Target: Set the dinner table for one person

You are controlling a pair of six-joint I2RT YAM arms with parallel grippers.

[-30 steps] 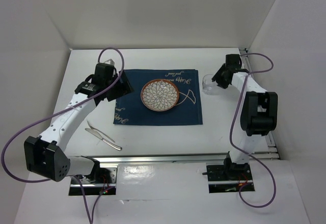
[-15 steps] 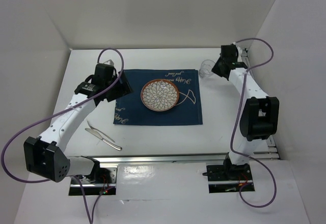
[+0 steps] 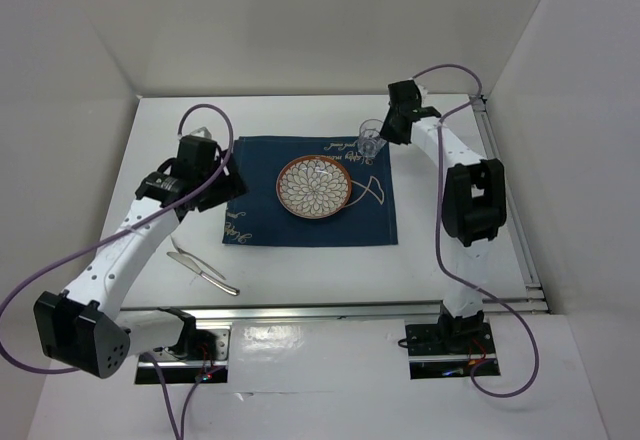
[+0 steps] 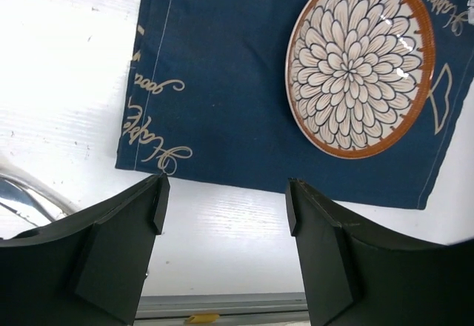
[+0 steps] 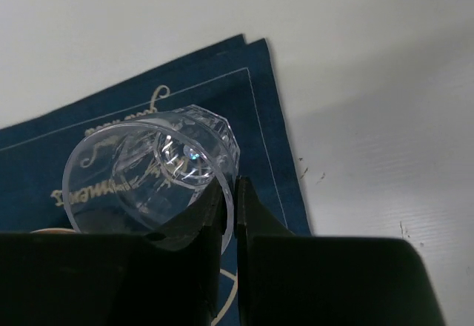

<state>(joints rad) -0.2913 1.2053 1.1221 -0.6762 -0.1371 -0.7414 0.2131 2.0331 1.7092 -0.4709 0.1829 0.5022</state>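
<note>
The white dinner table (image 3: 300, 270) carries a navy placemat (image 3: 260, 225) with a patterned plate (image 3: 314, 186) on it. A clear glass (image 3: 370, 138) is at the mat's far right corner, and my right gripper (image 3: 385, 132) is shut on its rim. In the right wrist view the fingers pinch the wall of the glass (image 5: 148, 170), one inside and one outside, at the right gripper (image 5: 229, 200). I cannot tell whether the glass touches the mat. My left gripper (image 4: 226, 193) is open and empty above the mat's left near edge, with the plate (image 4: 361, 59) ahead of it.
A knife and a fork or spoon (image 3: 200, 265) lie on the table left of the mat, near the front. An aluminium rail (image 3: 330, 310) runs along the near edge, and white walls enclose the table.
The right gripper shut on the glass's rim and carried it left, from the table right of the mat to the mat's far right corner. The left arm drew back slightly to the left.
</note>
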